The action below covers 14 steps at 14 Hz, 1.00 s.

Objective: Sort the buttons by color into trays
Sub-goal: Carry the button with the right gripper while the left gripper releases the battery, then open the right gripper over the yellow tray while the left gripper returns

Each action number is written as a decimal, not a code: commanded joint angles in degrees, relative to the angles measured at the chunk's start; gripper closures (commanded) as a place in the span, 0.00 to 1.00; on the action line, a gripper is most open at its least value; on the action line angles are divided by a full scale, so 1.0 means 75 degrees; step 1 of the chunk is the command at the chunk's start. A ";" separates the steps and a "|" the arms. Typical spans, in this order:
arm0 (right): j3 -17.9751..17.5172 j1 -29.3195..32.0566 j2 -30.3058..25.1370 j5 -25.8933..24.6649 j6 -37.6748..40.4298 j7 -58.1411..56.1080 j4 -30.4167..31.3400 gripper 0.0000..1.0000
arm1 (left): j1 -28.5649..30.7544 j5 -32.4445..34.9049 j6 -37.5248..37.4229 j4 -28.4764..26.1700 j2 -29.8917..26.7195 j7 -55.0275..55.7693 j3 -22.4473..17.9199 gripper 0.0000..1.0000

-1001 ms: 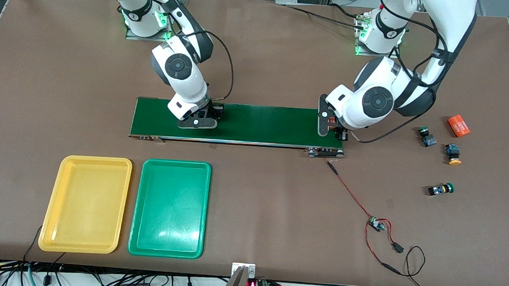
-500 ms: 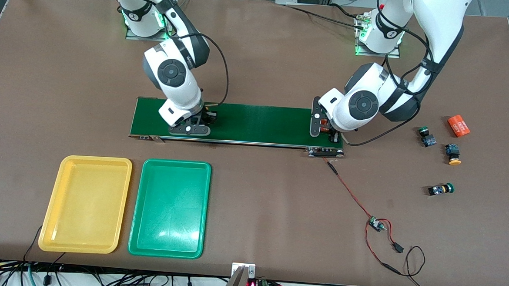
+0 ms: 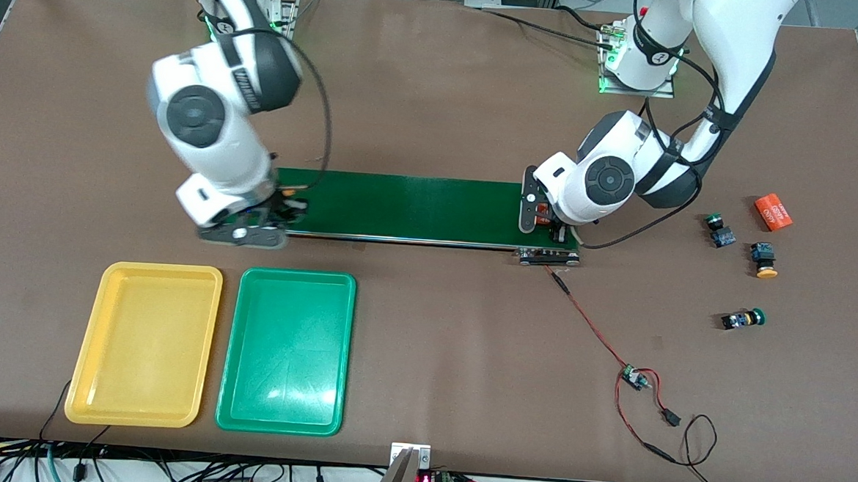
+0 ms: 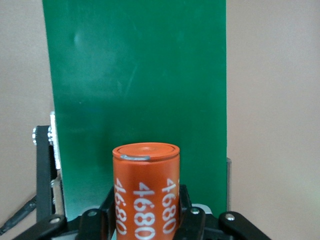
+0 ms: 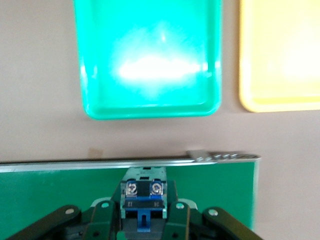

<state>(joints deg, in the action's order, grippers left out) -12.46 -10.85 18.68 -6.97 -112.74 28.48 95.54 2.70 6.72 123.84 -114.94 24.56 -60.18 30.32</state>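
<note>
buttons first: one push-button switch (image 5: 144, 202) sits clamped in the right claw (image 3: 254, 221) over the conveyor belt (image 3: 416, 207) end nearest the trays; its cap colour is hidden. three buttons lie on the worktop (image 3: 432, 329) toward the left arm's end. the left claw (image 4: 150, 220) grips an orange 4680 cylinder (image 4: 146, 190) above the belt. carrying step; next, identify the cap, then drop into the green tray (image 3: 244, 408) or yellow tray (image 3: 83, 399).

A dark green conveyor belt (image 3: 416, 207) is seen across a brown surface (image 3: 454, 330), with an orange cylinder (image 3: 773, 212) and red wiring (image 3: 600, 345) nearby.
</note>
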 commanded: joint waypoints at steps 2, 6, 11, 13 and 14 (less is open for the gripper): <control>-0.0073 0.1045 -0.0146 0.0565 0.0243 -0.0725 -0.0257 0.89 | 0.0003 0.0100 0.0210 -0.0214 -0.0064 -0.0073 0.0000 0.60; -0.0073 0.2263 -0.0147 0.0637 0.0267 -0.2771 -0.0421 0.89 | 0.0027 0.0088 0.0187 -0.0132 -0.0333 -0.0237 0.0047 0.00; -0.0073 0.3485 0.0637 0.0579 0.0373 -0.5879 -0.1041 0.88 | 0.0483 -0.0005 -0.0257 -0.0004 -0.1246 -0.0260 0.0024 0.00; -0.0073 0.3451 0.1058 0.0357 0.0279 -0.6478 -0.1345 0.88 | 0.0752 -0.0005 -0.0352 0.0032 -0.1434 -0.0249 -0.0047 0.00; -0.0073 0.3450 0.1292 0.0193 0.0244 -0.6515 -0.1463 0.88 | 0.0811 0.0006 -0.0352 0.0102 -0.1470 -0.0260 -0.0151 0.00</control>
<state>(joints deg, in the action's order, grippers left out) -12.15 15.37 24.32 -3.67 -111.31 -18.43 88.68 7.49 6.72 122.29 -114.52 15.04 -60.96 29.88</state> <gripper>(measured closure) 0.670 0.000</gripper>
